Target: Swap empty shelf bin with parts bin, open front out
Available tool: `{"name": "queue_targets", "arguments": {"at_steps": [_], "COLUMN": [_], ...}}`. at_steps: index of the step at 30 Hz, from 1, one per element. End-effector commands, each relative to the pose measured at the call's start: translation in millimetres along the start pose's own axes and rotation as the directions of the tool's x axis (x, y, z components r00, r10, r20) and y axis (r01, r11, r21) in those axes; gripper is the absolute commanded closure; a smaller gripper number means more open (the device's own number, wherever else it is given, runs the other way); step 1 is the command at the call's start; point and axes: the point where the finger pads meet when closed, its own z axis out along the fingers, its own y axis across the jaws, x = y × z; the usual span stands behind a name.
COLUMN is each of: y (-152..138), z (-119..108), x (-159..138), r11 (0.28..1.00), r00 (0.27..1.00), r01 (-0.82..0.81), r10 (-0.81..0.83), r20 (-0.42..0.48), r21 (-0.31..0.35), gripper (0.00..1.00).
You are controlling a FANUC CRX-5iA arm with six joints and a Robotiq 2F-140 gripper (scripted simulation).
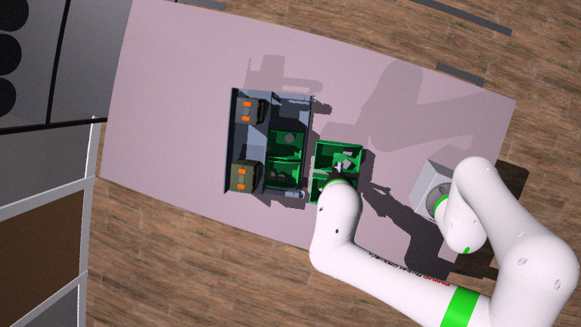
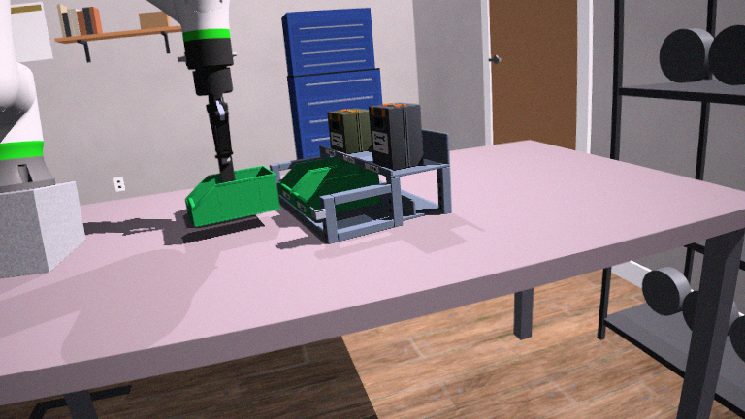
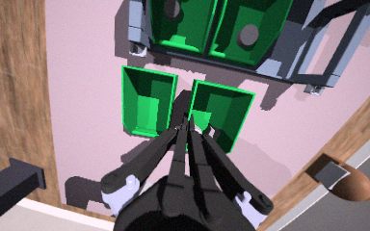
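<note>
Two green open bins are side by side in front of the grey shelf, one on the table and one held just above it. My gripper points straight down and is shut on the thin side wall of the bin that is nearer the shelf's gap, also seen in the overhead view and the side view. My fingers hide part of its inside, but I can make out small parts in it. The bin on the table looks empty. The gap lies at one end of the lower board. Two green bins with dark round parts fill the other spots.
The shelf's low upper board carries two boxy units with orange marks. My grey base block stands at the table's end. A blue cabinet stands behind the table and a dark rack beside it.
</note>
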Motion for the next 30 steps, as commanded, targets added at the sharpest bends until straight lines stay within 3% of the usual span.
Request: {"name": "queue_targets", "arguments": {"at_steps": [1,7,15,24,30], "y": [0,3,34,111,133], "z": [-1,-1,0,2,3], "x": [1,0,-2,-8,-9], "r11": [1.0,1.0,1.0,1.0,1.0], "r00": [1.0,1.0,1.0,1.0,1.0], "r01": [0.0,0.0,0.0,0.0,0.0], "r10": [0.0,0.0,0.0,0.0,0.0], "r20": [-0.001,-0.001,-0.001,-0.001,-0.001], "r21": [-0.001,-0.001,-0.001,-0.001,-0.001], "gripper": [0.9,0.9,0.9,0.9,0.9]}}
